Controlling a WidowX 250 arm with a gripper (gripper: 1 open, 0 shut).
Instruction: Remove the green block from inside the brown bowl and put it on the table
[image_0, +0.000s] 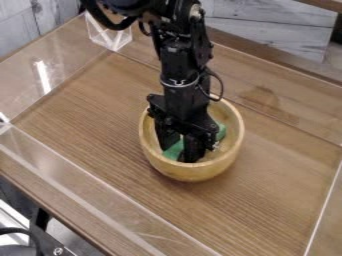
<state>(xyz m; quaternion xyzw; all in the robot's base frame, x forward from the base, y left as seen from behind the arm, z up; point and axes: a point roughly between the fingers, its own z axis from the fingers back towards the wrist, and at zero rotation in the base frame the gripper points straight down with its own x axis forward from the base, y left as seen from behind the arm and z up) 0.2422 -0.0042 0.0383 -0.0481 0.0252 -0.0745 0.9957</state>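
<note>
The brown bowl (227, 150) sits near the middle of the table (94, 110). My black gripper (183, 152) reaches straight down into it from above. Its fingers have drawn together on the green block (177, 148), of which only small green bits show between and beside the fingers. The block still rests low inside the bowl. Most of it is hidden by the gripper.
Clear low walls (80, 190) run along the table's edges, with a transparent corner piece (110, 38) at the back behind the arm. Bare wood tabletop surrounds the bowl on the left, front and right.
</note>
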